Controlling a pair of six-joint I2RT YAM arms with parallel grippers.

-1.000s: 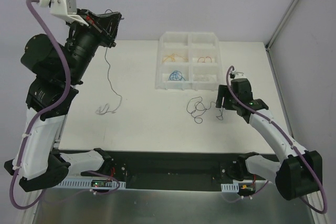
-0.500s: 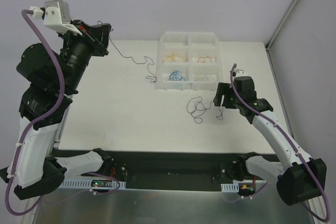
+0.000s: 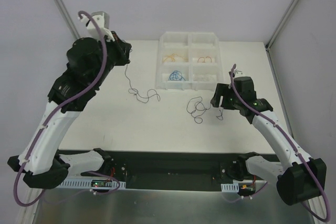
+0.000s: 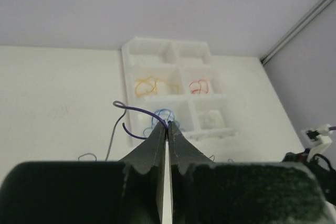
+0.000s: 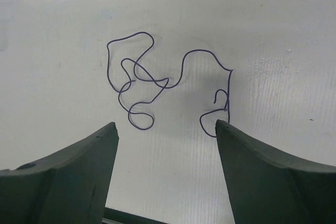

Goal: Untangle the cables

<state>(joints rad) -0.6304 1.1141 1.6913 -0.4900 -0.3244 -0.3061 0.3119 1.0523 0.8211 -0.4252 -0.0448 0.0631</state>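
Observation:
My left gripper [image 3: 126, 52] is raised left of the tray and shut on a dark purple cable [image 3: 128, 80]. That cable hangs down, and its curly lower end lies on the table. In the left wrist view the jaws [image 4: 168, 125] pinch the purple cable [image 4: 137, 109] at their tips. A second dark purple cable [image 3: 198, 107] lies in loose loops below the tray. My right gripper [image 3: 219, 106] hovers just right of it, open and empty. In the right wrist view that cable [image 5: 137, 70] lies spread ahead of the gripper [image 5: 167, 127], one end near the right fingertip [image 5: 223, 128].
A clear compartment tray [image 3: 189, 36] stands at the back middle, holding an orange cable [image 3: 174, 56], a red cable [image 3: 206, 59] and a blue cable [image 3: 177, 75]. Walls enclose the table at the back and right.
My left arm has swung right and down with the purple cable, whose lower end now lies left of the tray. The right gripper has stayed in place and opened slightly.

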